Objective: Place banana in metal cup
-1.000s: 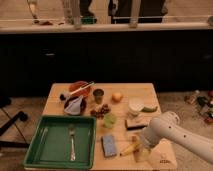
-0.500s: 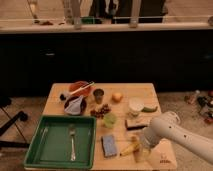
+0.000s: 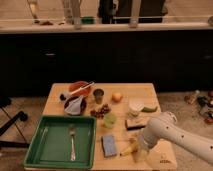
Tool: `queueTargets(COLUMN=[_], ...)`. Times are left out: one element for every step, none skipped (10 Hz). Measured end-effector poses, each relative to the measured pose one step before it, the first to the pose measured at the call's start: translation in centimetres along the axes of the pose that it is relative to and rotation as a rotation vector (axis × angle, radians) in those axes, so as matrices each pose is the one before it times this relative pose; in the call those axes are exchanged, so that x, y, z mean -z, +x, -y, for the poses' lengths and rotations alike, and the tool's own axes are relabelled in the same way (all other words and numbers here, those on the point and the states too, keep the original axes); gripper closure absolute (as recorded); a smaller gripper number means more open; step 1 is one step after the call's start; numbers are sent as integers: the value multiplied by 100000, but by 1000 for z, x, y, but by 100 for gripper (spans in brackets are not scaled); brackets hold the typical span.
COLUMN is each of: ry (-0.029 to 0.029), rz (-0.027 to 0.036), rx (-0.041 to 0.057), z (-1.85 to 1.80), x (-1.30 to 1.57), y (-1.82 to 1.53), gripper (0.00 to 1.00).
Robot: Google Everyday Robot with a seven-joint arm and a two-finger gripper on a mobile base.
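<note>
The small yellow banana lies near the table's front edge, just right of the blue sponge. My gripper is at the end of the white arm, which reaches in from the right. It is down at the banana's right end and partly covers it. The dark metal cup stands upright at the back middle of the table, well away from the gripper.
A green tray holding a fork sits front left. Also on the wooden table: an orange bowl, a grey bowl, an orange fruit, grapes, a light green cup, a white cup, a green curved piece and a dark bar.
</note>
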State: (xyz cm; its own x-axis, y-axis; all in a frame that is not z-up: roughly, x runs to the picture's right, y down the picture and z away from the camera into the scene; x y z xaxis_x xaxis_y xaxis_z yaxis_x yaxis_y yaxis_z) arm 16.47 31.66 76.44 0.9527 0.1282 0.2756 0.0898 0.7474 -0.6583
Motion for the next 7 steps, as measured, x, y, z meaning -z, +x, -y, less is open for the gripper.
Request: queueTargets(ry=[-115,-32,-255,-149,-151,-53,-69], rz=[-221,-136,-9,83,72,78,66], rx=[592,134,98,12,169,155,93], z=[-204,-71,-118,-75,-59,-11,-35], x=[-50,15,-63,-5,-9,1,1], y=[-96,-12,-33,-44,-23,-40,7], gripper=[50,59,67,79,91,96,100])
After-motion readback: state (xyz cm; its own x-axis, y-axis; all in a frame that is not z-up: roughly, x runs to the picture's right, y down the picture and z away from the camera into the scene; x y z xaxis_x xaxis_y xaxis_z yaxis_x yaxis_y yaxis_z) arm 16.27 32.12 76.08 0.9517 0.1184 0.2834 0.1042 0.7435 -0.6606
